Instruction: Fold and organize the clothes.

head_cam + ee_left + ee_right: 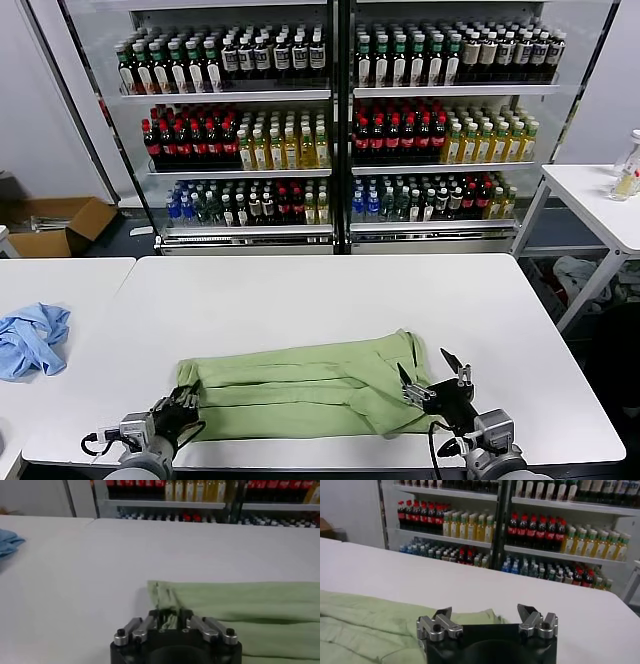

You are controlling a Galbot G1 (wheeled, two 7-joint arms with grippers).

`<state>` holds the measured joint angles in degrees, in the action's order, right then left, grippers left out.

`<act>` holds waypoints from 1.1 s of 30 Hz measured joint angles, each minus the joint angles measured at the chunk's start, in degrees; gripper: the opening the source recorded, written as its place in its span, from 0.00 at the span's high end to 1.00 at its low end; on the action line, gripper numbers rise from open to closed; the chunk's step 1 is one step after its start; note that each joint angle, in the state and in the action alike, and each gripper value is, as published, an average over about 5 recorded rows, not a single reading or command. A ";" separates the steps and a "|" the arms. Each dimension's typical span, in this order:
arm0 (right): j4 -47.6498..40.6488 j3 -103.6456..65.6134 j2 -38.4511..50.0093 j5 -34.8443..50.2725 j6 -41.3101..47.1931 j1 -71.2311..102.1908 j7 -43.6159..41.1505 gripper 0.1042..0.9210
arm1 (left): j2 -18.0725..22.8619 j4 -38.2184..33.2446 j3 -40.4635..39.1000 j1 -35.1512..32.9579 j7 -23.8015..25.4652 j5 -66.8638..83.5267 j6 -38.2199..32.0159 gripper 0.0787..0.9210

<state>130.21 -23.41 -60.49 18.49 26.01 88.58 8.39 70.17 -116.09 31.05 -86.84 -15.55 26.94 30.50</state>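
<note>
The light green polo shirt (300, 385) lies folded into a long band on the white table (300, 290), near its front edge. Its print and buttons are hidden. My left gripper (180, 405) is at the band's left end, shut on a bunch of the green fabric (169, 622); the shirt stretches away from it (240, 605). My right gripper (426, 366) is open and empty just above the band's right end, its fingers wide apart. In the right wrist view the shirt (365, 625) lies beside and partly under the right gripper (482, 611).
A crumpled light blue cloth (30, 338) lies on the neighbouring table at the left; it also shows in the left wrist view (7, 542). Shelves of bottles (335, 120) stand behind. Another white table (600, 200) is at the right and a cardboard box (55, 225) is on the floor.
</note>
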 measured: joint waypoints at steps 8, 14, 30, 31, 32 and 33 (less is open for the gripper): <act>0.42 -0.40 0.34 -0.08 -0.02 -0.17 0.04 0.12 | -0.83 -1.22 1.69 0.50 0.56 -2.67 0.63 0.98; 0.57 -0.56 0.29 -0.11 -0.03 -0.60 0.07 0.12 | -4.14 -2.53 7.99 -0.16 2.80 -5.25 1.40 0.98; 1.01 -1.42 0.95 -0.43 0.23 -0.20 0.29 0.12 | -6.36 -8.92 11.69 -0.69 6.35 -4.16 2.44 0.98; 1.05 -1.56 0.97 -0.44 0.26 -0.13 0.30 0.12 | -5.81 -9.58 10.11 -0.47 6.24 -3.64 2.47 0.98; 1.09 -1.69 0.96 -0.45 0.28 -0.06 0.30 0.12 | -5.24 -10.13 8.48 -0.21 6.14 -3.12 2.48 0.98; 1.12 -1.82 0.93 -0.47 0.29 0.01 0.30 0.12 | -4.65 -10.54 6.86 0.07 6.03 -2.60 2.50 0.98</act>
<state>131.33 -25.23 -59.56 18.02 26.31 88.58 8.69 65.51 -126.64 37.91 -86.77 -9.52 24.33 32.99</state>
